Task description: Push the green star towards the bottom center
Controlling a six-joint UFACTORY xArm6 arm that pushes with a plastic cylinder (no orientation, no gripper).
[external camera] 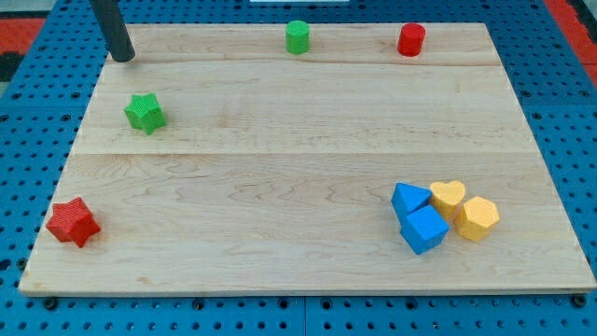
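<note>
The green star (145, 113) lies on the wooden board (280, 187) at the view's upper left. My tip (123, 57) rests at the board's top left corner, above and slightly left of the green star, with a clear gap between them. The dark rod rises out of the view's top edge.
A green cylinder (297, 37) and a red cylinder (410, 40) stand along the top edge. A red star (73, 222) lies at the lower left. Two blue blocks (418, 218), a yellow heart (449, 197) and a yellow hexagon (478, 218) cluster at the lower right.
</note>
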